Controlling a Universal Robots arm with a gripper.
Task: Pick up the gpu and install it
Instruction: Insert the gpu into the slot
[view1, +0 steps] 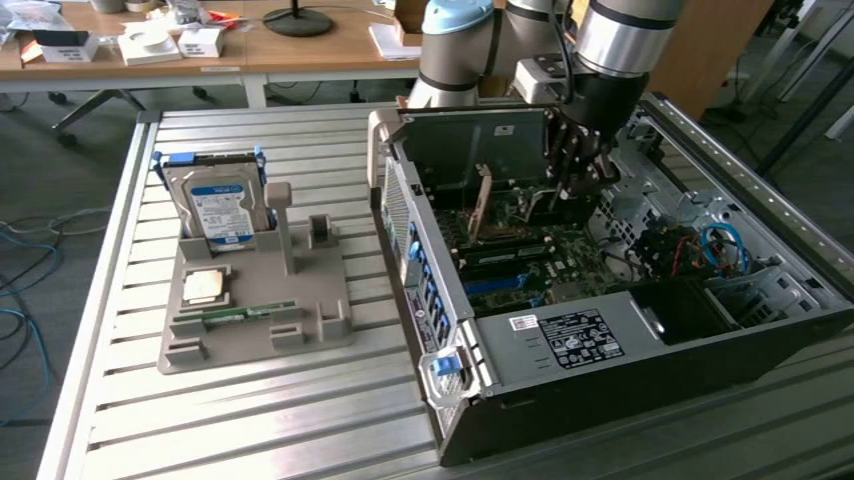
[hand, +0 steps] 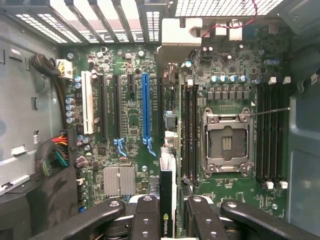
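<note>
Dark circuit board, edge-on: the gpu (hand: 166, 197) sits clamped in the tool (hand: 170, 215), gripped between both fingers (hand: 146, 216), which are closed against its two faces.

**Location.** The tool is inside the open computer case (view1: 627, 400), which stands along the tabletop (view1: 267, 420) edge at the exterior view's right. The card hangs over the motherboard (hand: 132, 122), apart from it, with its long edge running parallel to the expansion slots. It lies just beside the line of the blue slot (hand: 145, 107), on the side towards the processor socket (hand: 226, 142). No contact between card and slot is visible.

**Task status.**
- Pick-up: complete, judged from the firm hold and the card's position well clear of the tabletop.
- Transfer into the case: complete.
- Seating: not yet done. The blue slot is unoccupied along its whole visible length.

**Other items.** The grey holder (view1: 240, 345) near the opposite tabletop edge carries the hard drive (view1: 218, 208).
</note>
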